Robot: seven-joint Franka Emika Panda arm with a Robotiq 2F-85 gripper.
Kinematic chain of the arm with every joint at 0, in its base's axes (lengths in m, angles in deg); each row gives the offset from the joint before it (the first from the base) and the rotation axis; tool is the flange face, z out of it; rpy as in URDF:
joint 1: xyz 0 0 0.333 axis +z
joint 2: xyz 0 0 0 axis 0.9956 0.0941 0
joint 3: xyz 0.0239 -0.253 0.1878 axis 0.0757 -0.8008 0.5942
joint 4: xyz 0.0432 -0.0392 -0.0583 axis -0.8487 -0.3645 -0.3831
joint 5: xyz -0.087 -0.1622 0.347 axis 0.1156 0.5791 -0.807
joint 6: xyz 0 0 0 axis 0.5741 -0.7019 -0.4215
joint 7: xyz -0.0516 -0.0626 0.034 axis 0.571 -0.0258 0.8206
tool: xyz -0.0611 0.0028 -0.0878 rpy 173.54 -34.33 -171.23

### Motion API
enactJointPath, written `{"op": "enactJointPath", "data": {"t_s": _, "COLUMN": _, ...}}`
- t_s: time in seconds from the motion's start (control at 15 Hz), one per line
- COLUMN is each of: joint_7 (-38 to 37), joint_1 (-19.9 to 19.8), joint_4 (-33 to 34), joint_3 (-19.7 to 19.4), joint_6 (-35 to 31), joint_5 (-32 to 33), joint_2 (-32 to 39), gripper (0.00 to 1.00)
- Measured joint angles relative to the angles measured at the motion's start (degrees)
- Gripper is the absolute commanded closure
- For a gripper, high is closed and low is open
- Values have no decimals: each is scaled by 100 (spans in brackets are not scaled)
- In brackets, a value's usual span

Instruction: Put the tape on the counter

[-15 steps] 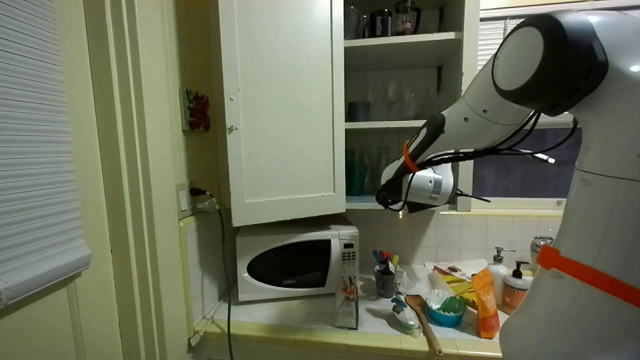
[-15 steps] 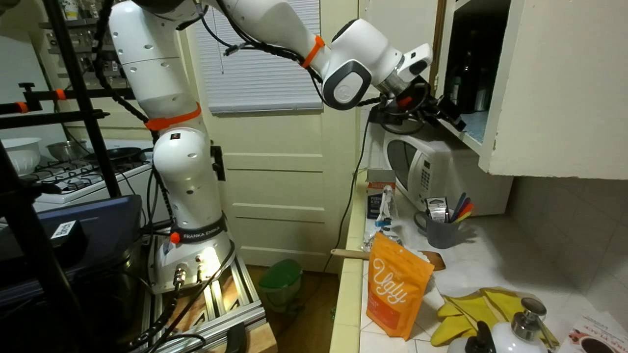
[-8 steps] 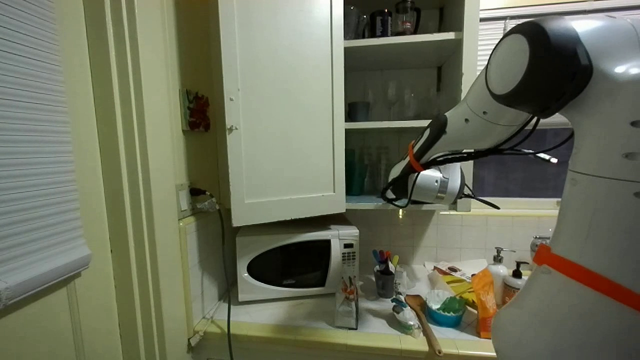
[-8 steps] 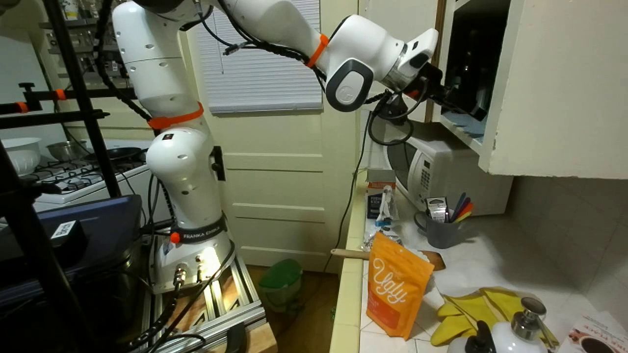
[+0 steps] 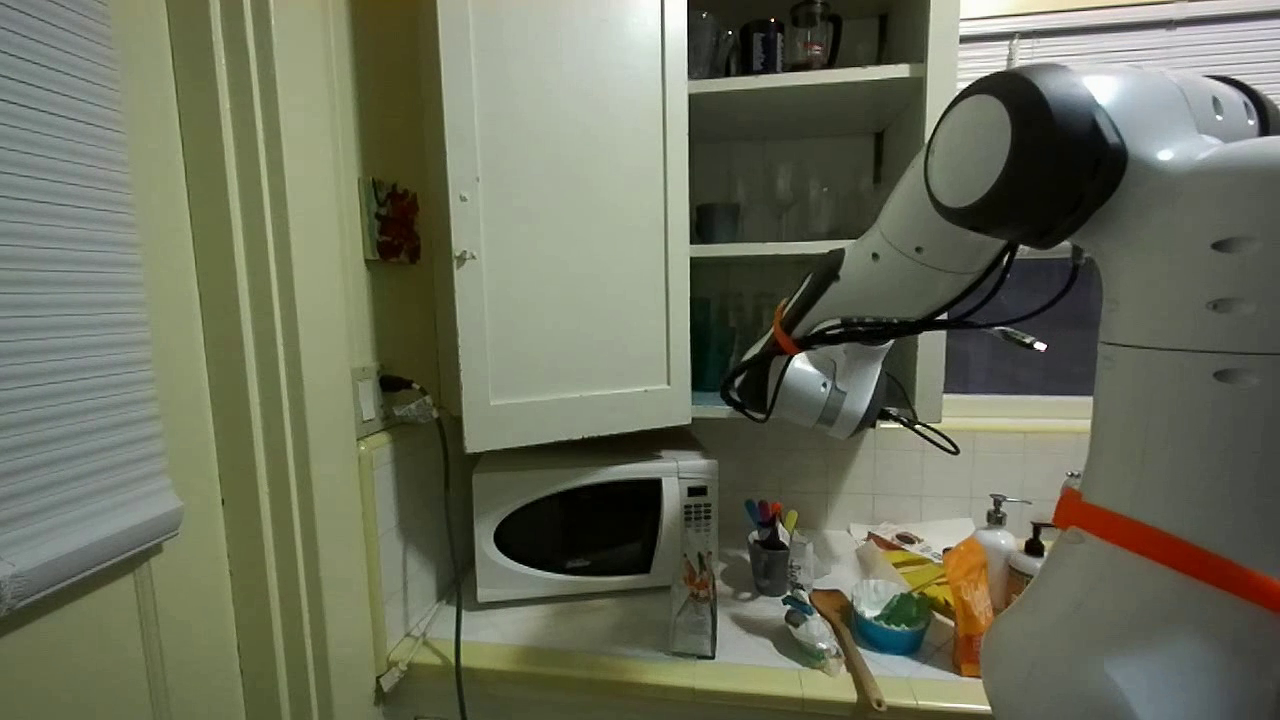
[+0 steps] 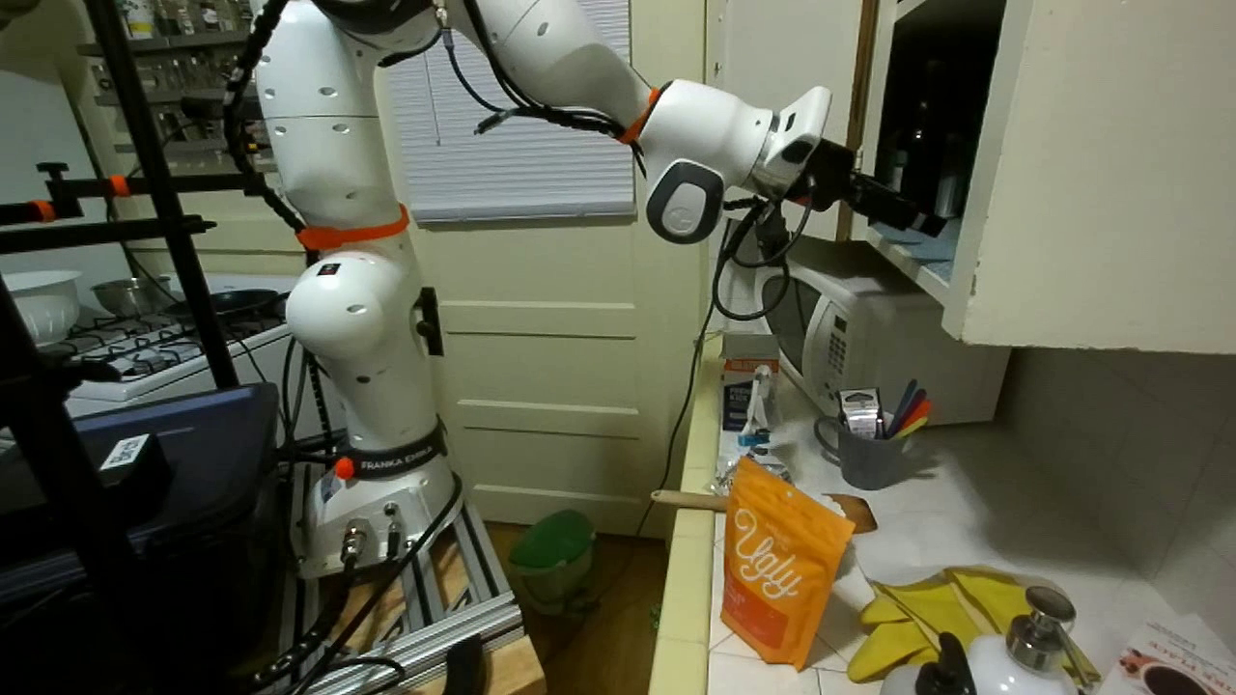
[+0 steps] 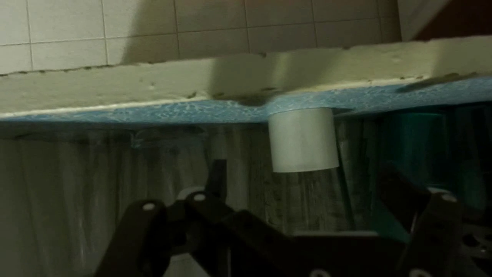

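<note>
The tape, a white roll (image 7: pixel 303 140), stands on the blue-lined bottom cupboard shelf (image 7: pixel 153 111) at its front edge. The wrist view shows the shelf upside down. My gripper (image 7: pixel 305 179) is open, with its dark fingers (image 7: pixel 218 181) spread wide to either side of the tape's line. The tape is beyond the fingertips and not held. In an exterior view the gripper (image 6: pixel 922 220) reaches into the cupboard opening just above the shelf edge. The tape does not show in either exterior view. The pale counter (image 5: pixel 590 635) lies below, also in an exterior view (image 6: pixel 966 531).
Clear glasses (image 7: pixel 96 173) and teal glasses (image 7: pixel 415 146) stand behind and beside the tape. The open cupboard door (image 5: pixel 575 220) hangs over the microwave (image 5: pixel 590 520). The counter holds a grey mug (image 6: pixel 869 458), a wooden spoon (image 5: pixel 848 650), an orange pouch (image 6: pixel 782 565) and yellow gloves (image 6: pixel 937 618).
The arm has lowered at its elbow and the wrist has shifted. The gripper first moved farther into the cupboard opening, then drew back slightly and now points more level.
</note>
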Motion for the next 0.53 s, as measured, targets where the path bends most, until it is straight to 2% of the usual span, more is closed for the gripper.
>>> {"op": "enactJointPath", "data": {"t_s": 0.2, "joint_7": 530, "joint_1": 33, "joint_4": 165, "joint_3": 122, "joint_6": -124, "joint_5": -677, "joint_2": 184, "gripper": 0}}
{"op": "enactJointPath", "data": {"t_s": 0.33, "joint_7": 558, "joint_1": 34, "joint_4": 187, "joint_3": 126, "joint_6": -124, "joint_5": -657, "joint_2": 204, "gripper": 0}}
{"op": "enactJointPath", "data": {"t_s": 0.53, "joint_7": 974, "joint_1": 31, "joint_4": 190, "joint_3": 123, "joint_6": -111, "joint_5": -494, "joint_2": 221, "gripper": 0}}
